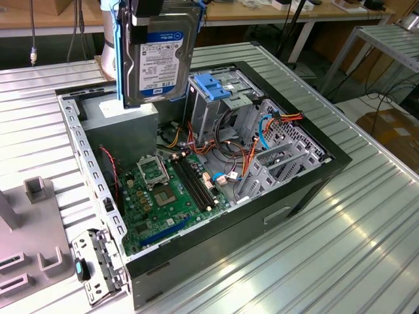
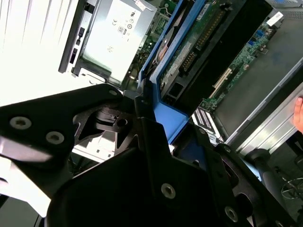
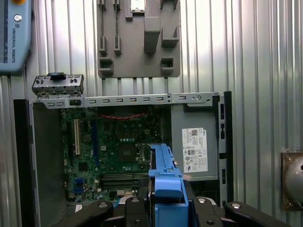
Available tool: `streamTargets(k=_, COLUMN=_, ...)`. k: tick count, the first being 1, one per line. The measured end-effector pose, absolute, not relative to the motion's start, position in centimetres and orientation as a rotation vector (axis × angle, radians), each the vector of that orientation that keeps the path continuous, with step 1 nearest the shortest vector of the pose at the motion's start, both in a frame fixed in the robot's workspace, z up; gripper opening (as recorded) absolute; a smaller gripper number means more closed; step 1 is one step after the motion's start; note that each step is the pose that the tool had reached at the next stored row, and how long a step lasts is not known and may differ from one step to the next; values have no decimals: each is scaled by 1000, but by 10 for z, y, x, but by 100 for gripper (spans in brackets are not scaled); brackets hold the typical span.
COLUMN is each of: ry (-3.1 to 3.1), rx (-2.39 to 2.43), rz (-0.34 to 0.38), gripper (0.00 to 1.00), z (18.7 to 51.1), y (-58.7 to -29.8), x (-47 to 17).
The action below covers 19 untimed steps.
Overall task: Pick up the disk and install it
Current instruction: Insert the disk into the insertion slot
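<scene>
The ribbed metal table (image 1: 366, 216) carries an open computer case (image 1: 281, 209). Our gripper (image 3: 168, 208) is clamped on the disk (image 1: 157, 55), which hangs upright over the case's far edge, above the grey box (image 1: 124, 124). We'd square it to the drive cage (image 1: 216, 98). Cables (image 1: 242, 140) crowd its near side, and above is open.

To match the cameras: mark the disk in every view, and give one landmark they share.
Exterior view: disk hangs upright above the open computer case, label facing the camera.
Second wrist view: disk seen from its green circuit-board side, near the grey box.
First wrist view: disk edge-on, over the motherboard.
Shared landmark: grey box with white sticker.
</scene>
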<state>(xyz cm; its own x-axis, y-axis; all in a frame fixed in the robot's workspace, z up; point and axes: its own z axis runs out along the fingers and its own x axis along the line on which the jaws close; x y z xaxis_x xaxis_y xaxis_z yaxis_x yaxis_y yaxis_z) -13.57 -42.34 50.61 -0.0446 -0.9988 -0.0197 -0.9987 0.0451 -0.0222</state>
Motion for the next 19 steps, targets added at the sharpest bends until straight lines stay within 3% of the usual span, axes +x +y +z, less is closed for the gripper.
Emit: streamTargets(k=19, ry=2249, rx=-2151, rz=-4, gripper=37, z=506, y=-427, x=-131)
